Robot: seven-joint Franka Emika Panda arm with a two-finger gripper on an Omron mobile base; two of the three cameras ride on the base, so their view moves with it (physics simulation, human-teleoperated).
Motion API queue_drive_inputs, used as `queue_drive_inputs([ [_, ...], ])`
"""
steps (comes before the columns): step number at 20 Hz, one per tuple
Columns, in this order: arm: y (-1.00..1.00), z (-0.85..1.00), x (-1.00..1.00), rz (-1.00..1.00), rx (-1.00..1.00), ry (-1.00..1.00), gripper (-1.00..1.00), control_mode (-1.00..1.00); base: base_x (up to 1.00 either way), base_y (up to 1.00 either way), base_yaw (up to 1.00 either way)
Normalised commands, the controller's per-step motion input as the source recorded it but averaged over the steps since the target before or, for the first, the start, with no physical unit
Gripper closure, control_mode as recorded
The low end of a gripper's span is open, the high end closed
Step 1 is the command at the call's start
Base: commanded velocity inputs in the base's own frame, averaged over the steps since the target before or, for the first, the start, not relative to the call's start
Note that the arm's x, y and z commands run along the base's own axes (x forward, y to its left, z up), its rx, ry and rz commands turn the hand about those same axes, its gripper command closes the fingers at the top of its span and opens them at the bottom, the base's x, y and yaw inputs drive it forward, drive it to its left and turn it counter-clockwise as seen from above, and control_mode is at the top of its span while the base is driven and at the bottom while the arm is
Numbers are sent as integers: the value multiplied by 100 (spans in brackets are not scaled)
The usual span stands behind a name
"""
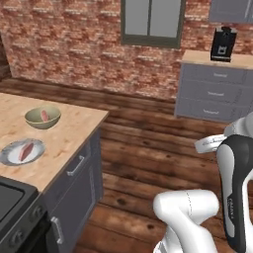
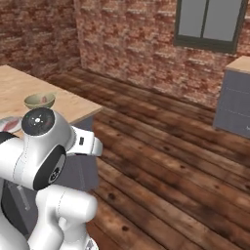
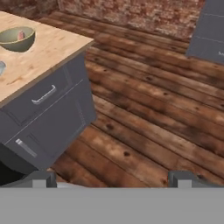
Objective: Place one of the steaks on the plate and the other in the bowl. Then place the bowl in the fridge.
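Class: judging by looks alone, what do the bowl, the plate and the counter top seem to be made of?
Bowl: probably glazed ceramic, with a smooth olive-tan surface and a paler rim.
Plate: likely ceramic too, greyish-white and shallow; its rim looks darker.
Counter top: seemingly light wood, perhaps laminate, with pale tan grain streaks and a matte look.

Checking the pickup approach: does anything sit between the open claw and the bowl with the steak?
Nothing visible does. The claw hangs open over bare floor, and the bowl sits unobstructed on the counter near its corner.
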Motion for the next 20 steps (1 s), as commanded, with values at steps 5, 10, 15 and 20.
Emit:
queue_drive_inputs([
  [5, 0, 0, 0, 0, 0, 0, -100, 100, 46, -40, 31],
  [10, 0, 0, 0, 0, 0, 0, -100, 100, 44, -35, 31],
  [15, 0, 0, 0, 0, 0, 0, -100, 100, 45, -28, 31],
  [20, 0, 0, 0, 0, 0, 0, -100, 100, 44, -24, 31],
])
